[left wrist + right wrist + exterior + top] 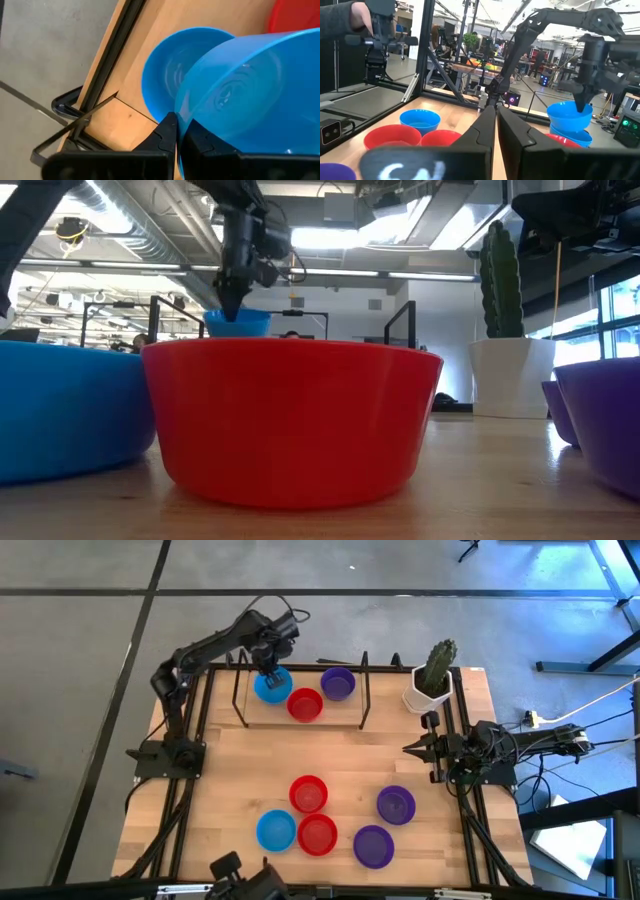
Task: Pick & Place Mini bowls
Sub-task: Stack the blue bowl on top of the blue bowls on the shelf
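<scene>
Because it is meant to nest there, the left gripper (268,673), clamped on a blue bowl's (277,681) rim, holds it tilted above another blue bowl (167,80) at the surface's (230,775) eleven o'clock.

My left claw (268,670) pinches a blue bowl (272,683) tilted above another at eleven o'clock; red (305,704) and purple (338,683) bowls sit beside; five more cluster at six.

The left tool (270,673) points down with its fingers pinched together; the right tool (412,748) waits shut beside its own arm's base.
</scene>
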Controlling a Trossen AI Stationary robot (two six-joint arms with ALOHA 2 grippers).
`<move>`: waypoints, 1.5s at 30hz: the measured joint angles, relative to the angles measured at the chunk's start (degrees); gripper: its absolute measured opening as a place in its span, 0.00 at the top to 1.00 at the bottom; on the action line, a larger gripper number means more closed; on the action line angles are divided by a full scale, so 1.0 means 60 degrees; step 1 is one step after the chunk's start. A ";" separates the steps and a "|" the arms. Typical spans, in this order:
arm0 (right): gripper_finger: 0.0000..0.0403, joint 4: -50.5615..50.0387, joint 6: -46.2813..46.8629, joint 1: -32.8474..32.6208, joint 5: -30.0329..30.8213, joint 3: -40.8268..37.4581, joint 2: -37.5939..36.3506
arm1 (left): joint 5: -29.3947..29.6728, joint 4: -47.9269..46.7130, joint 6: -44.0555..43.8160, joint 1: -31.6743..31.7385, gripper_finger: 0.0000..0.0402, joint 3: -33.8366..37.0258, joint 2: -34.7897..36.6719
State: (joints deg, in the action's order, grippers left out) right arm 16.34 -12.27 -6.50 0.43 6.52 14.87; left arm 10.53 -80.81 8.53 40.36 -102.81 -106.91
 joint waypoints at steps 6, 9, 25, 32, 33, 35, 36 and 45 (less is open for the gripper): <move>0.95 0.0000 0.0000 -0.0002 0.0000 0.0000 0.0000 | 0.0061 0.0219 0.0037 0.0258 0.99 0.0034 -0.0346; 0.95 0.0000 0.0000 0.0000 0.0000 0.0000 0.0000 | 0.0031 0.0239 0.0023 0.0439 0.99 0.0034 -0.0412; 0.95 0.0000 0.0004 0.0000 0.0000 0.0000 0.0000 | -0.0394 0.0443 -0.0218 0.0731 0.99 0.0037 -0.0475; 0.95 0.0000 0.0004 -0.0003 0.0000 0.0000 0.0000 | -0.0285 0.0439 -0.0193 0.0728 0.99 0.0037 -0.0478; 0.95 0.0001 0.0004 -0.0004 0.0000 0.0000 0.0000 | -0.0222 0.0440 -0.0194 0.0728 0.99 0.0037 -0.0478; 0.95 0.0004 0.0004 -0.0002 0.0000 0.0000 0.0000 | -0.0221 0.0440 -0.0183 0.0732 0.99 0.0037 -0.0478; 0.95 0.0002 0.0004 -0.0002 0.0000 0.0000 0.0000 | -0.0252 0.0440 -0.0123 0.0732 0.99 0.0037 -0.0478; 0.95 -0.0002 0.0004 -0.0001 -0.0003 0.0000 0.0000 | -0.0427 0.0565 0.0089 0.0728 0.99 0.0156 -0.0693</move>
State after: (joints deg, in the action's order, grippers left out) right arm 16.33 -12.25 -6.51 0.41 6.52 14.87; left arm 7.97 -77.42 9.07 44.73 -101.87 -111.07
